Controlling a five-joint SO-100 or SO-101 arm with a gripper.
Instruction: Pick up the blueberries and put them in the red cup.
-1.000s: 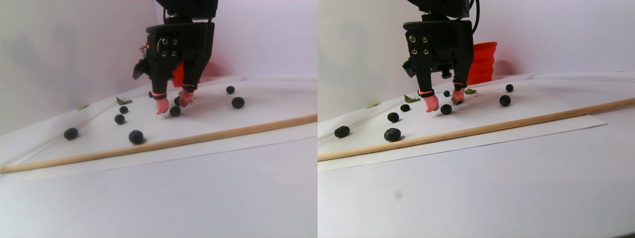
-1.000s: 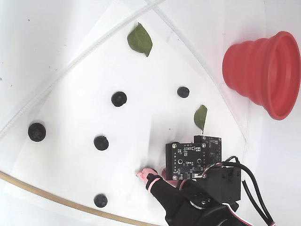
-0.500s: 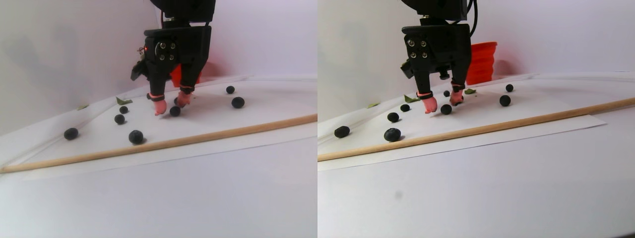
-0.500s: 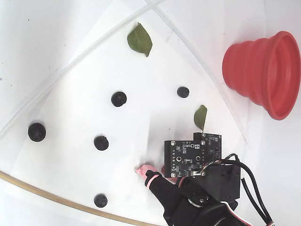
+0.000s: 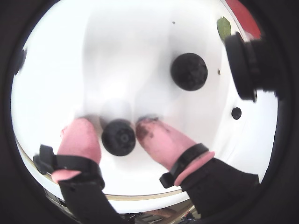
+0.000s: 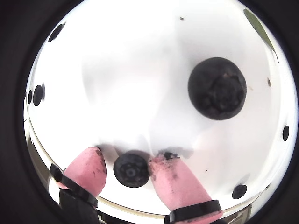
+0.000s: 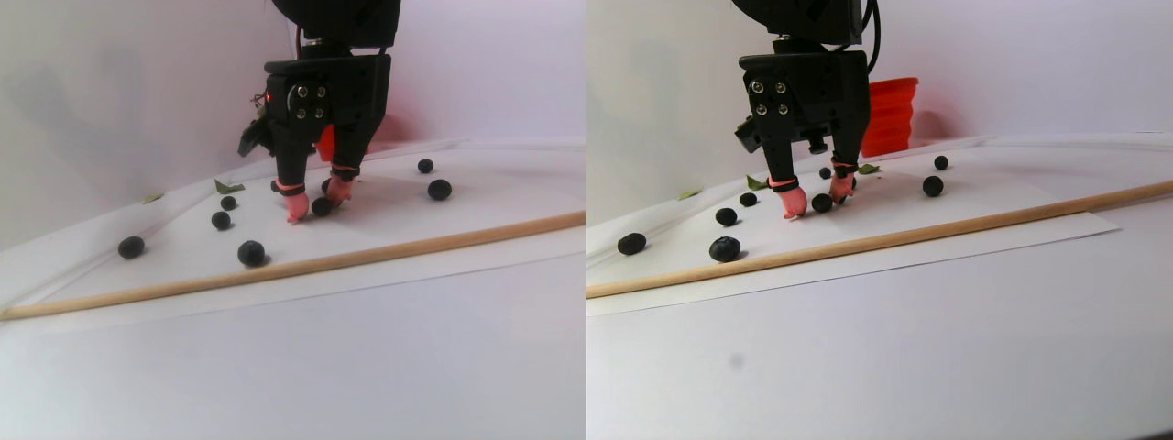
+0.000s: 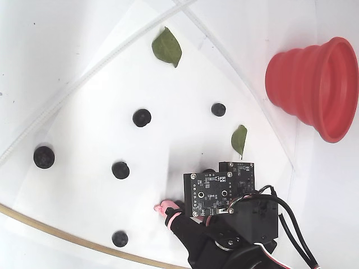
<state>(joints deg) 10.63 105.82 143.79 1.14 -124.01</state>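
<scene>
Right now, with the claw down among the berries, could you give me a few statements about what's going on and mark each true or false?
1. A blueberry sits between the two pink fingertips of the gripper. True.
2. The red cup lies tipped on its side. False: it stands upright, its rim upward.
3. The berry is lifted clear of the paper. False: in the stereo pair view the fingertips are down at the paper.
4. Two green leaves lie on the paper. True.
5. A wooden stick lies along the paper's edge. True.
6. No loose berries remain. False: several are scattered on the paper.
</scene>
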